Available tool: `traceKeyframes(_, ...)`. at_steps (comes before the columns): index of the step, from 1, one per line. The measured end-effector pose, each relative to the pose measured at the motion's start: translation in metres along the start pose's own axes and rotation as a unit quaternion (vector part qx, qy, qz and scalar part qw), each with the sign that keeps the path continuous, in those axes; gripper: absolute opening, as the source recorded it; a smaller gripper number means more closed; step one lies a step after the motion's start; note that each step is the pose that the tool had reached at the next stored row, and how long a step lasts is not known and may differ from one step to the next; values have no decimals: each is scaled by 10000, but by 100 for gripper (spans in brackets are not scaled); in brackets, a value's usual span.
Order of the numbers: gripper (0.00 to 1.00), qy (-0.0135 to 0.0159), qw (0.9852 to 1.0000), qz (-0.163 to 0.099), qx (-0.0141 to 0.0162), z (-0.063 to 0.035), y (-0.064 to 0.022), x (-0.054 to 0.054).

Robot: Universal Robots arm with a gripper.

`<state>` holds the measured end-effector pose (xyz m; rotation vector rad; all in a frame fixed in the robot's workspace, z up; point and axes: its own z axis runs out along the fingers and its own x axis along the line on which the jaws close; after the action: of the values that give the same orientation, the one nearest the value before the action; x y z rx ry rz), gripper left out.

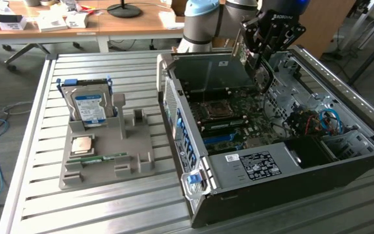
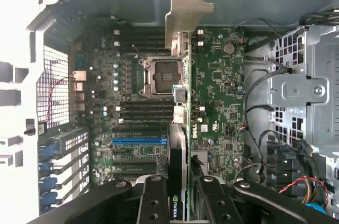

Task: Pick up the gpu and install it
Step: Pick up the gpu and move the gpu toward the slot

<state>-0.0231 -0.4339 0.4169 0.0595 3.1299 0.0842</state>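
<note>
Gpu: up in the air, edge-on over the motherboard, above the open case.
Bracket: on the card's far end, away from the gripper.
Fingers: pinching the gpu, one on each face.
Line-up: the card looks crosswise to the blue slot.
Doing it well: I'd keep it upright, bring it parallel to a slot with the bracket toward the rear panel, and steer clear of the cables.
Off to the exterior view's left: the hard drive standing in its holder.
</note>
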Motion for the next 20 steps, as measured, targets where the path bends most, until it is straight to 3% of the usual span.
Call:
traceKeyframes(7, 26, 7, 9999, -141, -1, 2, 0, -1)
traceKeyframes(20, 26, 9, 9998, -175, -1, 3, 2, -54)
